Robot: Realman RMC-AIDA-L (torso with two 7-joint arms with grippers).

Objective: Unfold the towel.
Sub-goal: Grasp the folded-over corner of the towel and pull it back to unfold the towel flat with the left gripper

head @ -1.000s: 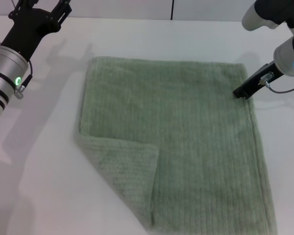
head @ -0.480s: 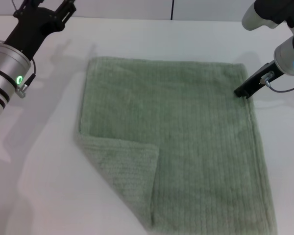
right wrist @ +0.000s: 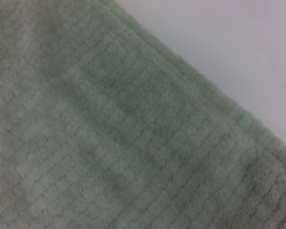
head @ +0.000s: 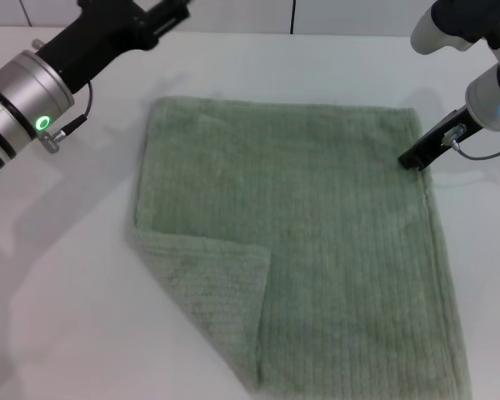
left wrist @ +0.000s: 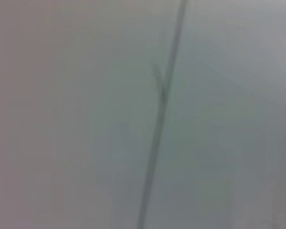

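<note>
The towel (head: 292, 242) lies flat on the surface (head: 67, 292), its near-left corner folded over. My right gripper (head: 412, 158) touches its right edge, my left gripper (head: 146, 17) hovers far-left; the left is open, but I cannot tell the right's opening. A careless pinch there could bunch the cloth instead of freeing the fold.

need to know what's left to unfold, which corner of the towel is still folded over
The near-left corner of the towel: a triangular flap lies doubled back onto the cloth. The two far corners lie flat; the near-right one is out of view.

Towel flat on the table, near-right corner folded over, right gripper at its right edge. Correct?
Not quite: on the towel the folded-over corner is the near-left one, as the head view shows. The rest holds: it lies on the table, with the right gripper at its right edge.
</note>
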